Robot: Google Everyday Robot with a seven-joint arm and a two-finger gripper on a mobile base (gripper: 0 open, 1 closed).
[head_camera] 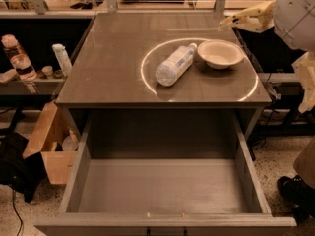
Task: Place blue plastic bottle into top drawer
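Your gripper [231,22] hung in the air to the right of the bowl [220,54], mostly beyond the table's right edge. The claw was wide open. It had hold of nothing that I could see.

The blue plastic bottle [174,65] lay on its side on the table, just left of the bowl. Its white cap was close to the bowl's rim, and its fat end pointed away from the bowl, toward the front. The top drawer [162,191] was pulled out. It sat in front of the bowl and lower down.

So I think you were at the first step: reaching for the bottle. The grab was not done yet.

Next you would need to bring the claw past the bowl to its left, then down onto the middle of the bottle. Turn the claw so it closes across the bottle, not along it. The bottle is round and could roll. The bowl sat very near the cap, so grab the part far from the bowl. Then lift the bottle and carry it forward from the bowl to the drawer.
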